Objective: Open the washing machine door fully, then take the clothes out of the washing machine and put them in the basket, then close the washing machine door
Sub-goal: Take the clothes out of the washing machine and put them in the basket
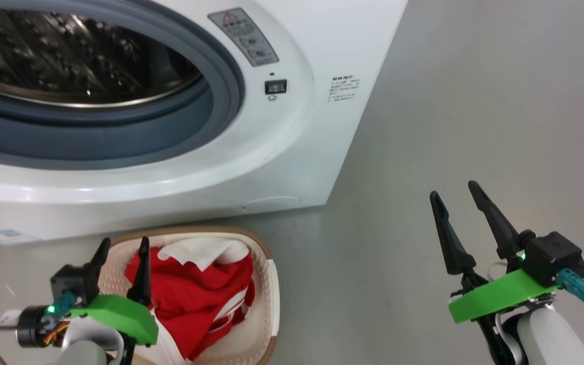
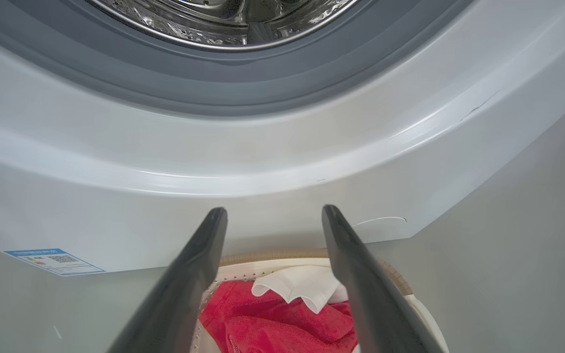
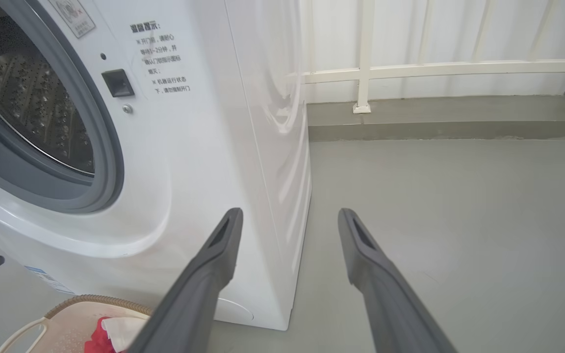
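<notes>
Nearest the camera, the left gripper (image 1: 124,243), two long dark fingers on a green mount, is being held wide open and empty just above the near rim of the small cream-white perforated plastic basket (image 1: 273,294) with the brown woven-look edge. Off to the right, the right gripper (image 1: 452,190) is being kept just as wide apart over bare grey floor (image 1: 474,101), with nothing between its fingers.

The basket is standing on the floor, hard by the foot of the machine. The soft clothes (image 1: 195,294), bright red fabric with a crumpled white piece on top, are lying heaped inside it.

Behind it, the big white boxy front-loading washing machine (image 1: 292,152) is being shown with its mouth uncovered. The grey rubber ring (image 1: 223,101) is exposed, and the studded steel drum (image 1: 69,56) is looking bare as far as can be made out.

The unloading is therefore being judged finished, and the closing step is being taken up. The washing machine door is being judged swung clear of the opening; which side it hangs on cannot be told. Next, an open gripper is being called on to reach that door and push it round until it is latched.
</notes>
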Controlling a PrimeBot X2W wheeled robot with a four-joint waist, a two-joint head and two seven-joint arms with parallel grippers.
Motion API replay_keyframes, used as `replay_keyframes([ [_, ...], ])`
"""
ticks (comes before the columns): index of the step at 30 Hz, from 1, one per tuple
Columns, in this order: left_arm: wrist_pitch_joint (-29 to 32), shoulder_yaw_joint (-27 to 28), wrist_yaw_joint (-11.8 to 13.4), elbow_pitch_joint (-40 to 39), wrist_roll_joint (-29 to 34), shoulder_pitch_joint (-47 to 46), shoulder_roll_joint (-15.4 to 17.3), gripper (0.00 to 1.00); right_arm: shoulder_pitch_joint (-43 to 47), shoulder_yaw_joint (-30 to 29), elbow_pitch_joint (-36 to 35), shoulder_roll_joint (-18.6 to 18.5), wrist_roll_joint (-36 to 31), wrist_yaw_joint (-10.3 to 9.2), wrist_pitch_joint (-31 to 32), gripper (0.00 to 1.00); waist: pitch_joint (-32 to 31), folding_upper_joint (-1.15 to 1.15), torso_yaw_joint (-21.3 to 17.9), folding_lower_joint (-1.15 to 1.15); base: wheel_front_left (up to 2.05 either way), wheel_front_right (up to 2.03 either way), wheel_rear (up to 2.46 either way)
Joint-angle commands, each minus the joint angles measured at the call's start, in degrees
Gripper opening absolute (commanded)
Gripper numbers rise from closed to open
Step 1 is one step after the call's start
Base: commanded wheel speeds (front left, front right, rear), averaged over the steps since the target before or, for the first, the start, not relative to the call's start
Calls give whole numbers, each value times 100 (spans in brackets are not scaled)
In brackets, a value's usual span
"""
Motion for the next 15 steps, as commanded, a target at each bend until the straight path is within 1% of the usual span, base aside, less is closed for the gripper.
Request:
replay_keyframes([
  [1,-29,229,-32,-302,55,207,109,100,124,75,-101,-72,44,36,-36,100,-292,0,39,0,0,0,0],
  [5,-29,338,-42,-755,89,469,79,100,262,39,-91,-100,53,36,-36,100,-485,0,63,0,0,0,0],
  [6,-29,382,-47,-968,96,582,60,100,324,19,-89,-116,57,36,-36,100,-568,0,81,0,0,0,0],
  [15,-29,518,-59,-1884,119,1036,-8,100,600,-88,-103,-162,39,36,-36,100,-892,0,161,0,0,0,0],
])
